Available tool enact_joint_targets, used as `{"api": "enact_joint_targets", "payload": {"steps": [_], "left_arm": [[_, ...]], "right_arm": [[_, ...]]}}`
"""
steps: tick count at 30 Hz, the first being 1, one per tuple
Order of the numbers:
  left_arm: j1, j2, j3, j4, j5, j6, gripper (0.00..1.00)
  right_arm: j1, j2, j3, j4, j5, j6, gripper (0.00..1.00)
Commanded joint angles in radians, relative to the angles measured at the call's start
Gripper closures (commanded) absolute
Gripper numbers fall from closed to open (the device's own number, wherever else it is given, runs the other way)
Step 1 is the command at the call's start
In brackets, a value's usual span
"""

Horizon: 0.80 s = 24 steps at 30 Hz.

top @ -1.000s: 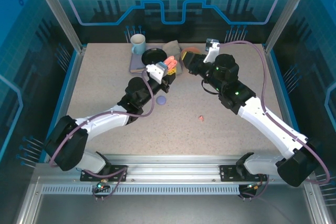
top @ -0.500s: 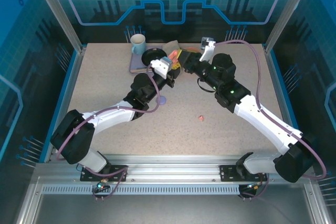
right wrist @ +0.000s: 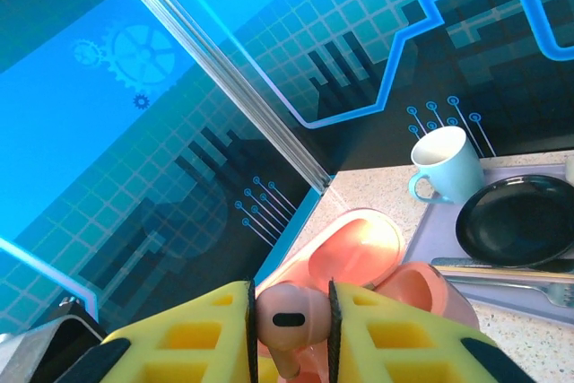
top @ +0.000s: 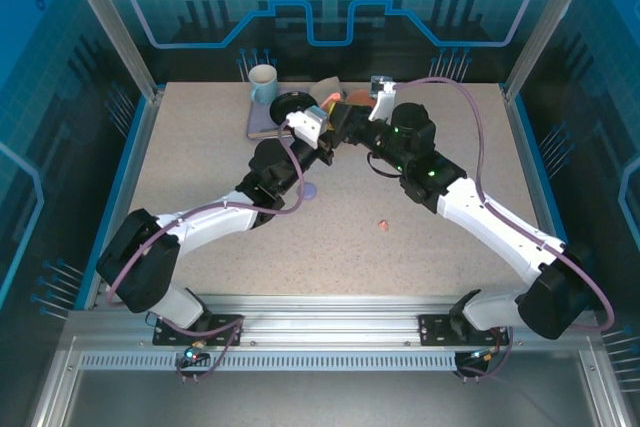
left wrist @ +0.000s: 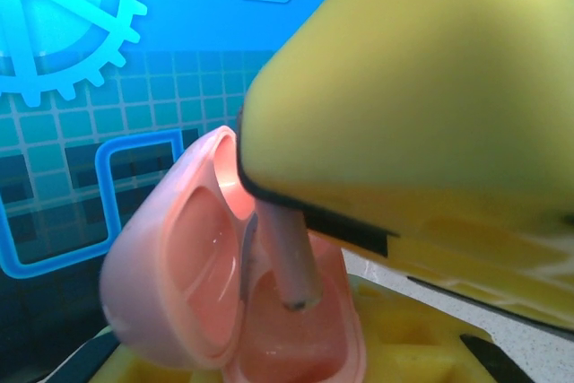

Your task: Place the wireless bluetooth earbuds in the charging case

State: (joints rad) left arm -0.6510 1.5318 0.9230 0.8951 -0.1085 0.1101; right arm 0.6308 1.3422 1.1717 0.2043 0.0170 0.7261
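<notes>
My left gripper (top: pixel 322 130) is shut on an open salmon-pink charging case (left wrist: pixel 296 347), whose lid (left wrist: pixel 166 266) stands to the left. My right gripper (right wrist: pixel 289 325) is shut on a salmon-pink earbud (right wrist: pixel 289 311) and meets the left one at the back middle of the table (top: pixel 347 119). In the left wrist view the earbud's stem (left wrist: pixel 289 262) points down into the case's base, its tip just above the cavity floor, under a yellow right finger (left wrist: pixel 421 105). In the right wrist view the case (right wrist: pixel 354 253) lies just beyond the earbud. A second pink earbud (top: pixel 384 224) lies on the table.
A small lavender pebble-like object (top: pixel 309 190) lies on the table under the left arm. At the back stands a tray (right wrist: pixel 430 221) with a pale blue mug (right wrist: pixel 446 163), a black plate (right wrist: pixel 520 221) and cutlery (right wrist: pixel 502 266). Blue panel walls enclose the table.
The right gripper has moved left with the earbud until it meets the case. The left gripper moved a little toward the back, then stayed still.
</notes>
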Motion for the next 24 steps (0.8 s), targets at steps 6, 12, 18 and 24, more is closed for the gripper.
{"api": "enact_joint_targets", "payload": {"steps": [6,12,18,24], "left_arm": [[-0.005,0.004,0.041,0.031,0.006,-0.015,1.0],[-0.005,0.004,0.046,0.03,0.008,-0.02,1.0],[-0.005,0.009,0.055,0.026,0.015,-0.03,1.0],[-0.005,0.011,0.06,0.028,0.018,-0.04,1.0]], "right_arm": [[0.018,0.009,-0.018,0.018,-0.004,0.004,0.75],[0.02,0.013,-0.022,0.0,-0.005,0.0,0.76],[0.023,0.01,-0.046,-0.006,0.001,0.003,0.76],[0.027,0.009,-0.05,-0.031,0.018,-0.02,0.77]]}}
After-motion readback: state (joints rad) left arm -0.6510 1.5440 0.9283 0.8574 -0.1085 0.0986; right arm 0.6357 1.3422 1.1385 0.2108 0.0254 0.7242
